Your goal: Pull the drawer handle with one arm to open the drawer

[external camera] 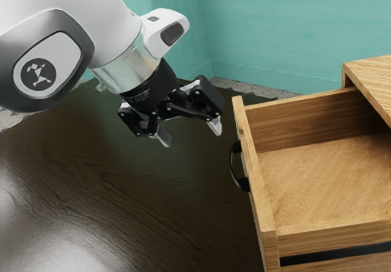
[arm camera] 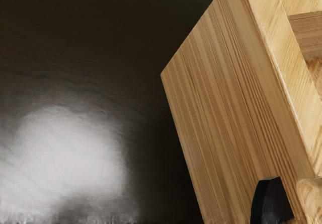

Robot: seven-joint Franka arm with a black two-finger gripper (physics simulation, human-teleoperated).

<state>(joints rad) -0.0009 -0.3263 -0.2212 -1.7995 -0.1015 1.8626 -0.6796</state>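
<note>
Exterior view: the end effector hangs wide open and empty. The black handle lies near, toward the exterior view's right, on the front of the drawer, which stands well pulled out above the worktop.

Arm comes in from exterior view's upper left, wrist tilted down — gripper hovers, fingers spread wide.
</note>
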